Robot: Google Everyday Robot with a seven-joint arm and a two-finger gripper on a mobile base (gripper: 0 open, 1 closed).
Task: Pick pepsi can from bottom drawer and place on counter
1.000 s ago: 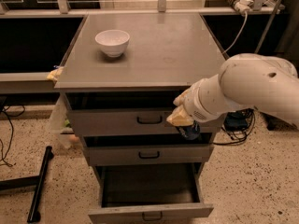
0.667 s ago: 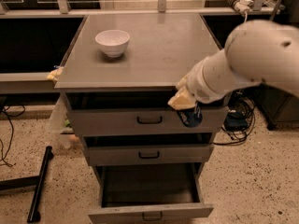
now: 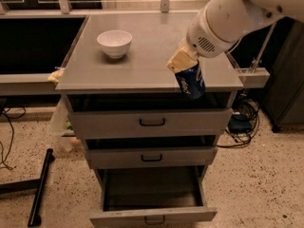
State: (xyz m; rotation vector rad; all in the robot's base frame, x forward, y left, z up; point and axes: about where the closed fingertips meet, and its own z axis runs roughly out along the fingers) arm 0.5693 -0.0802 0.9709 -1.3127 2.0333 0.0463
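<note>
Gripper [image 3: 185, 68] clamped on pepsi can [image 3: 191, 81]. Can is tilted and hangs at the bench [image 3: 142, 63] front edge, its base above the surface. Next move likely up, then back over the bench. Bottom drawer [image 3: 152, 194] open underneath.

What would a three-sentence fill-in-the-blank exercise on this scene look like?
1. The hand holds a tilted blue ___ by the counter's front right edge.
2. A white ___ stands on the counter.
3. The ___ drawer is pulled out farthest.
Missing words: can; bowl; bottom.
</note>
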